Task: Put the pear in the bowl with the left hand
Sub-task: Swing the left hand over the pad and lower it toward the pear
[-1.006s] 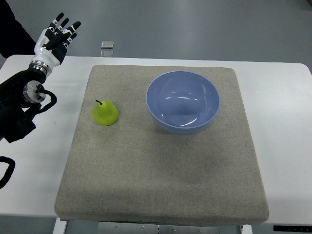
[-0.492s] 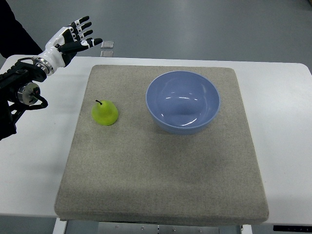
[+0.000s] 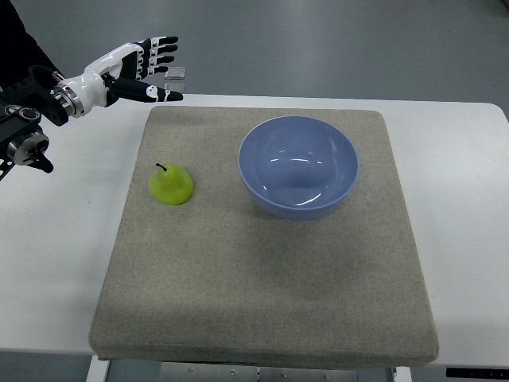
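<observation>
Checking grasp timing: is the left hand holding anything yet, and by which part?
Nothing. The left hand is open, apart from the pear.

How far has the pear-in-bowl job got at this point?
Nothing is done: the pear stands on the grey mat, left of the empty blue bowl. In hand: the left robot hand hovers open over the table's far-left corner, holding nothing. Left: reach, grasp, carry, release into the bowl.
</observation>
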